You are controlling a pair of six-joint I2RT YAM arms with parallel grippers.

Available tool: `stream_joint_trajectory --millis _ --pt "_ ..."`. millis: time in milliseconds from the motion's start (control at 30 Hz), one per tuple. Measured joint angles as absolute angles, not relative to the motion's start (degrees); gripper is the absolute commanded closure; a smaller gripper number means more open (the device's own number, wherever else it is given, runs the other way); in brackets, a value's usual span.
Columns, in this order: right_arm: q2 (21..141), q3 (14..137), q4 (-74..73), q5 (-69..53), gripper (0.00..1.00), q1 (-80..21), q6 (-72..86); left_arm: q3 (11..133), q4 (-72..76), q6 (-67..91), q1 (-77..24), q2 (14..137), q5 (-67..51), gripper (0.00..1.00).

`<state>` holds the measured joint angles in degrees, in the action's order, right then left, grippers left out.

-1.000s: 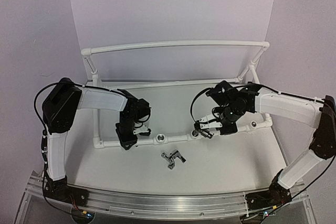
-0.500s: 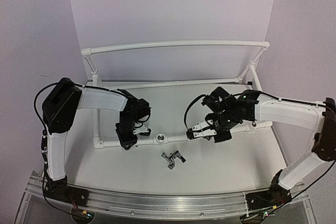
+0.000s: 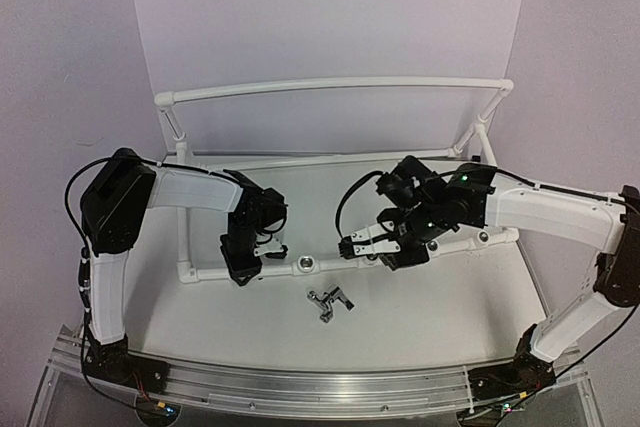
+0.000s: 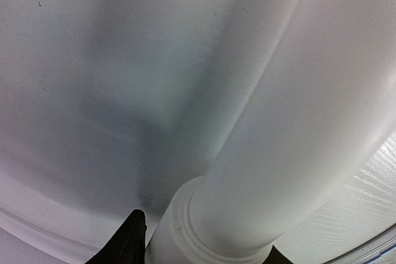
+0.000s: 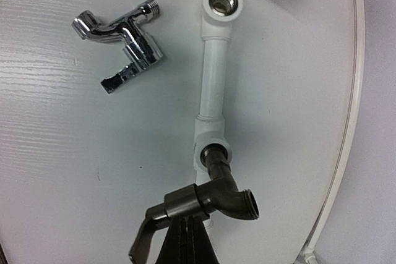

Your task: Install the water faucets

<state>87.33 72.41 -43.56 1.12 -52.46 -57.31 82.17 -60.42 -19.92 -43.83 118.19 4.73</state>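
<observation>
The right tool (image 3: 348,247) has slid left along the front rail since a second ago; the left tool (image 3: 240,267) hasn't budged. The right one is pinched fully shut on nothing, tips just behind the dark grey metal faucet (image 5: 213,199), whose stem sits in the lower silver-ringed socket in the wrist view. Can't tell how tight. The left tool is part-open, clamped round the white plastic pipe frame (image 3: 330,84). So faucet one looks about done imo. The shiny chrome lever faucet (image 5: 120,32) lies loose on the white tabletop (image 3: 430,307), upper left of the wrist view, near the empty socket (image 5: 221,1). Next: open up, grab it, line its threaded stem into that socket.
</observation>
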Motion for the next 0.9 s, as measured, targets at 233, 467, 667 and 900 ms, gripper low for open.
stream_joint_trajectory --millis 233,467,667,900 --pt "83.52 65.07 -41.80 4.12 1.00 -42.30 -63.40 82.17 -60.40 -19.92 -43.83 118.19 4.71 0.86" --pt "77.73 58.15 -39.04 2.06 1.00 -42.81 -71.79 82.17 -60.40 -19.91 -43.83 118.19 4.71 0.86" --pt "74.40 54.95 -35.70 -1.58 1.00 -43.20 -80.10 82.17 -60.40 -19.90 -43.83 118.19 4.71 0.86" --pt "76.82 54.44 -33.49 -2.16 0.96 -46.17 -86.41 82.17 -60.41 -19.90 -43.83 118.17 4.70 0.86"
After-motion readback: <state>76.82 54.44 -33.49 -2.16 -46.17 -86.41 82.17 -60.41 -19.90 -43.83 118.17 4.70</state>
